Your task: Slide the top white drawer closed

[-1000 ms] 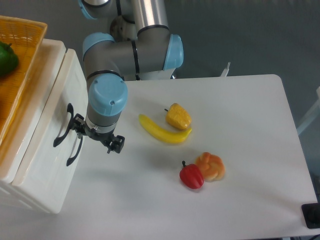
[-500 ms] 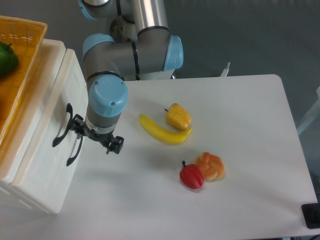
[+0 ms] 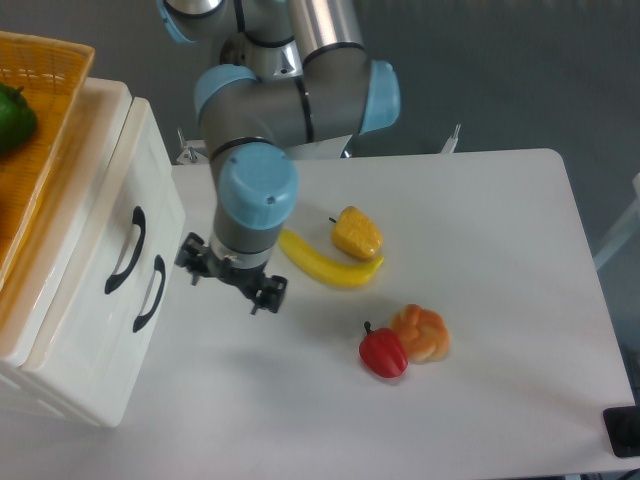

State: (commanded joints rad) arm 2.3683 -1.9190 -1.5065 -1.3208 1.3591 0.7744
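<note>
The cabinet (image 3: 60, 330) serves as the landmark throughout. The top drawer (image 3: 105, 210) sits in the cabinet's upper half, its front apparently flush with the frame; judged from this angle the drawer looks closed, though the steep overhead view makes a small remaining gap hard to rule out. Its black handle (image 3: 125, 250) is free, with nothing touching it. The lower drawer (image 3: 115, 330) below carries a matching handle and also appears shut. The gripper (image 3: 232, 279) hangs clear of the cabinet front, out over the table (image 3: 480, 400), with open space between it and both handles. It holds nothing; its fingers stand apart, spread moderately wide. That standoff suits a push already delivered, in my judgement, and not one about to begin. A basket (image 3: 40, 110) rests on top of the cabinet with a green item (image 3: 14, 115) inside. Farther from the cabinet, beyond the gripper, lie a banana (image 3: 325, 265), a yellow pepper (image 3: 357, 232), a red pepper (image 3: 383, 352) and a bun (image 3: 422, 332), all out of the drawer's path.
</note>
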